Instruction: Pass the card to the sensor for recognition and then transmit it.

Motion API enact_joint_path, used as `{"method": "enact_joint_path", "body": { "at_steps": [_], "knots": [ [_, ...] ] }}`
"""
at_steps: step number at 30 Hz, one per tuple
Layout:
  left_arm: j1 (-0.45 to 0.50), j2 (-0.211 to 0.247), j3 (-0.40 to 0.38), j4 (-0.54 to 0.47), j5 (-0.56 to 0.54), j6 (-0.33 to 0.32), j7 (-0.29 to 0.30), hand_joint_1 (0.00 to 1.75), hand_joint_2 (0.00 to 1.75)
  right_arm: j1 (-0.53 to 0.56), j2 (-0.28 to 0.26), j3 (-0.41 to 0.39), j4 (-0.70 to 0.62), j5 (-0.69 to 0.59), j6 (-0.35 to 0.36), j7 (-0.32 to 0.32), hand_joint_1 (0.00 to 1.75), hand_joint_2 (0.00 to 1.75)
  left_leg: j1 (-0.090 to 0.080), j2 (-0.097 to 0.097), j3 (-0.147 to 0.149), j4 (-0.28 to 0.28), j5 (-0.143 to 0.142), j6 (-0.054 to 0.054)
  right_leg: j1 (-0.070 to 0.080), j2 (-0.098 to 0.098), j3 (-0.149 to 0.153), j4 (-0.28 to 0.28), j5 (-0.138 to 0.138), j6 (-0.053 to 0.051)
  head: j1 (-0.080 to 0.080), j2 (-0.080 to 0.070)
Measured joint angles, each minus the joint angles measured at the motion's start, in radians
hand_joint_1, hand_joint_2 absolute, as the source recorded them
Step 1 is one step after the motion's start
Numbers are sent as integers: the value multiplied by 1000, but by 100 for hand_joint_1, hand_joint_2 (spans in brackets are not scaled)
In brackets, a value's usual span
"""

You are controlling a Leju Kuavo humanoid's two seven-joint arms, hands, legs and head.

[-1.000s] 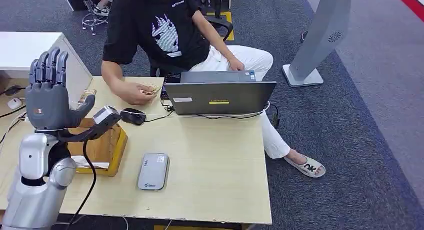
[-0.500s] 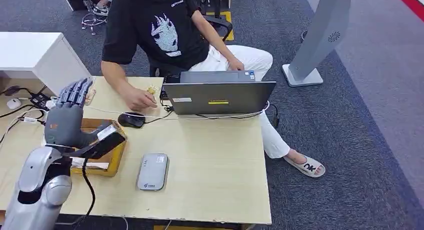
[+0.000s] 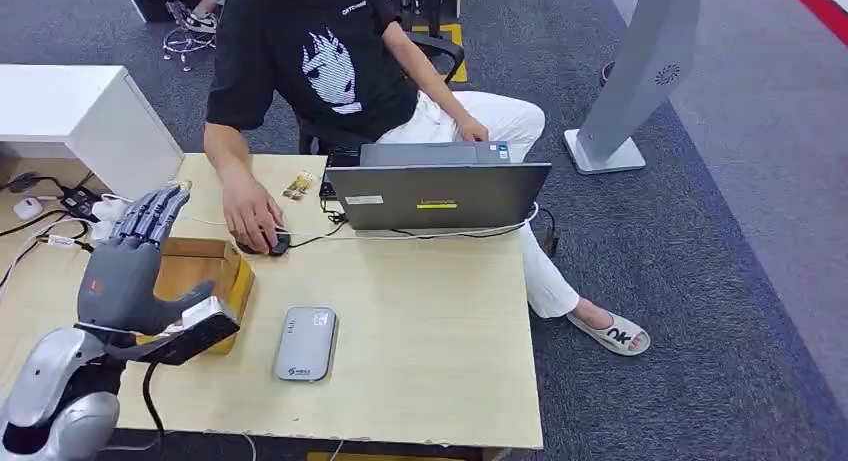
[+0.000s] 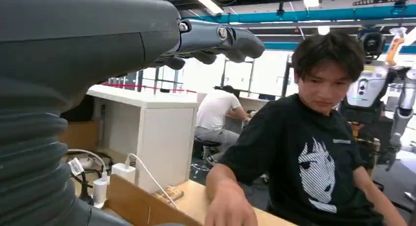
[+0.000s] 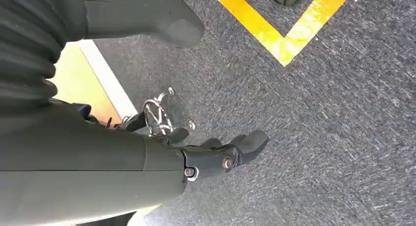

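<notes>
From the head view, the robot's left hand (image 3: 128, 271) hangs over the left part of the pale wooden counter (image 3: 430, 341), above the open yellow-brown wooden box (image 3: 215, 281). Its fingers are stretched straight and apart, pointing away from the robot, and nothing sits in the grasp, so the hand is open. A dark camera block on the wrist juts toward the flat grey rectangular card sensor (image 3: 307, 343), which lies on the counter just beside the box, toward the robot's right. I cannot make out the card itself in the box, but a small gold-coloured card lies on the counter beside the laptop. Across the counter a person in a black printed T-shirt (image 3: 310, 61) sits with one hand on a black computer mouse (image 3: 272, 243), near an opened grey laptop (image 3: 437, 194). A tall grey stand (image 3: 640, 71) rises from the carpet well off to the right.

In the left wrist view, the grey thumb and darker fingers (image 4: 216, 37) of the left hand reach out straight with nothing between them, while the person leans in behind the box's wooden edge.

In the right wrist view, the right hand (image 5: 216, 155) hangs over grey carpet marked with yellow tape (image 5: 284, 27), its dark fingers loosely extended and holding nothing.
</notes>
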Motion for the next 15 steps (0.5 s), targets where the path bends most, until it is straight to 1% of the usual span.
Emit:
{"method": "enact_joint_path", "body": {
  "at_steps": [4,7,9,11,13,15],
  "knots": [
    [86,48,0,-71,44,-32,-28,0,175,0,2,-12,0,0,-1,0,0,175,0,0,-1,0,0,0,0,0,0,0,-1,0,0,0],
    [150,95,0,-118,92,-69,-34,0,175,0,3,-16,0,0,-2,0,0,175,0,0,-1,-1,0,0,0,0,0,0,-1,0,0,0],
    [195,146,3,-151,139,-105,-39,0,175,0,4,-20,0,0,-3,2,0,175,1,0,-1,-1,0,0,0,0,0,0,-1,0,0,0],
    [234,184,16,-176,189,-138,-27,0,175,0,4,-22,0,1,-5,3,0,175,1,0,-1,-1,0,0,1,0,0,0,-1,0,0,0],
    [277,240,48,-204,247,-174,-8,0,175,0,4,-24,0,2,-6,5,0,175,2,0,-1,-1,0,-1,1,0,0,0,-1,0,0,0],
    [318,282,87,-227,278,-190,-4,0,175,1,4,-26,1,4,-6,8,0,175,2,0,0,-1,0,-1,1,-1,0,0,-1,0,0,0]
  ]
}}
